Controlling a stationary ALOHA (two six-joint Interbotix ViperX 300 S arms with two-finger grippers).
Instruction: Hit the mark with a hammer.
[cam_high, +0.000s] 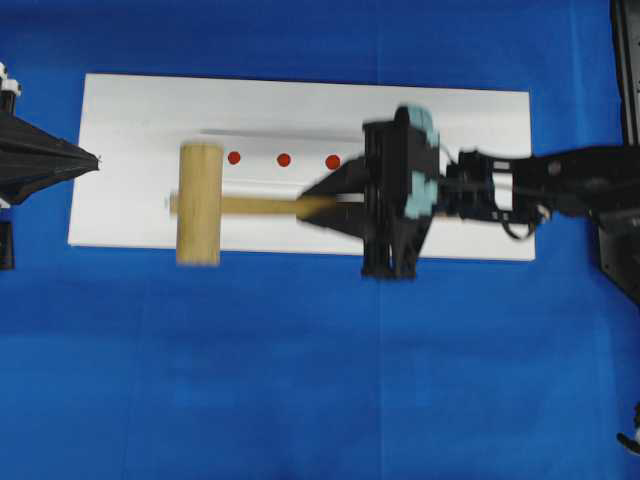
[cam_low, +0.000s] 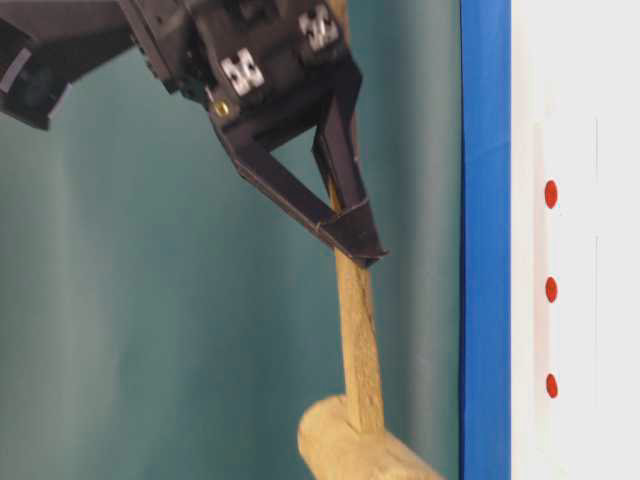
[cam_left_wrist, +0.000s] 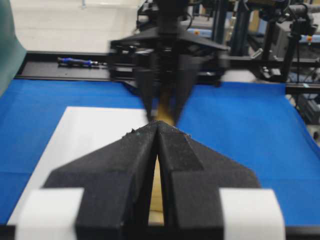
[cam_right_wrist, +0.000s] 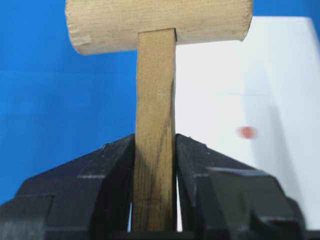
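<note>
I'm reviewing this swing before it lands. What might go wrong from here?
1. The hammer head hangs left of all three dots, just off the nearest one, so it may miss.
2. The right gripper pinches only the slim handle, which could twist on impact.

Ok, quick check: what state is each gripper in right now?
Left gripper: shut, holding nothing.
Right gripper: shut on the hammer, gripping its handle.
</note>
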